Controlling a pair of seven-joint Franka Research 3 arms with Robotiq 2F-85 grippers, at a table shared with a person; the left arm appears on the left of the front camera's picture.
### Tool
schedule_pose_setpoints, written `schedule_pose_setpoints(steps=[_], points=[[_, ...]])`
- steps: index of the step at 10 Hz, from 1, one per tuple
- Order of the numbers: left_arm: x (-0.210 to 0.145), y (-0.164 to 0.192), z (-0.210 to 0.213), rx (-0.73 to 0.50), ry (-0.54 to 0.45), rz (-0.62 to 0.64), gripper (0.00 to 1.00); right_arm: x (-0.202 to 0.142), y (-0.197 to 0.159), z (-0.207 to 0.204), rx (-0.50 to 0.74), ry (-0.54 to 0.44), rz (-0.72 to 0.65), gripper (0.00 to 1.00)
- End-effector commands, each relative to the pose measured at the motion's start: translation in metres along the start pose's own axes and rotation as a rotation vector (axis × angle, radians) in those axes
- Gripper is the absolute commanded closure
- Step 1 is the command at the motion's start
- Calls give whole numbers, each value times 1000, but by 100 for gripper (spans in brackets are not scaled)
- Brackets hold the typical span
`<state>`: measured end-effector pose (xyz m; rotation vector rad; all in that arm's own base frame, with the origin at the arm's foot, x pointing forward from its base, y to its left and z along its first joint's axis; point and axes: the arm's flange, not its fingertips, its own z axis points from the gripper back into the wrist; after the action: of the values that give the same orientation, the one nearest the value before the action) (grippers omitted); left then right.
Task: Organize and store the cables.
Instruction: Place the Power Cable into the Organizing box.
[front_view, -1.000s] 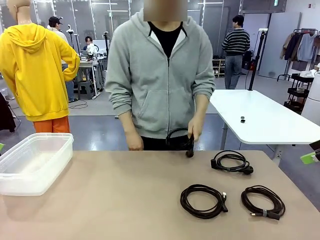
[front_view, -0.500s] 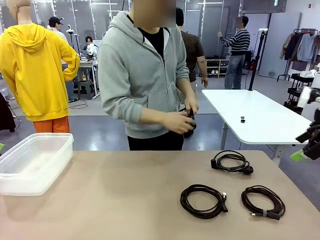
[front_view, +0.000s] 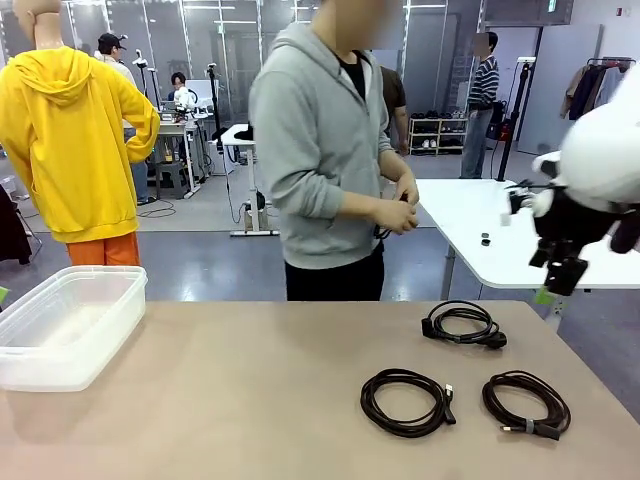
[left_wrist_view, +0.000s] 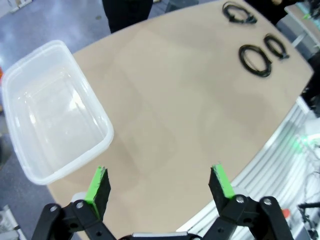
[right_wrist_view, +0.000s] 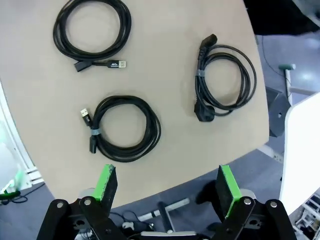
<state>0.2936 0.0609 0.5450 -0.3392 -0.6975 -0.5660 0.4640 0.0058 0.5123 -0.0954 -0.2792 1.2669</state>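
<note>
On table (front_view: 250, 380): three cables (front_view: 368, 403) | fourth (front_view: 381, 233) mostly hidden (person's hands (front_view: 400, 210)) | both jaws spread

cables (front_view: 404, 402) on table (front_view: 250, 400) right, bin (front_view: 50, 365) left

I get bright, even overhead light with faint shadows under the cables (front_view: 405, 402). The wrist views bow the table (left_wrist_view: 165, 125) at its edges, and the near right arm (front_view: 600, 150) looks soft.
</note>
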Motion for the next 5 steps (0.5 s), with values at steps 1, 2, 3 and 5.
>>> schedule_pose_setpoints(steps=[1,2,3,5], points=[[1,0,0,-8,-2,-8,0,23,-17,-29,-52,87,20,0],[1,0,0,-8,-2,-8,0,35,-23,-47,-5,42,-25,0],[1,0,0,-8,-2,-8,0,42,-25,-62,-11,50,-59,0],[1,0,0,-8,-2,-8,0,46,-31,-80,15,49,-51,0]])
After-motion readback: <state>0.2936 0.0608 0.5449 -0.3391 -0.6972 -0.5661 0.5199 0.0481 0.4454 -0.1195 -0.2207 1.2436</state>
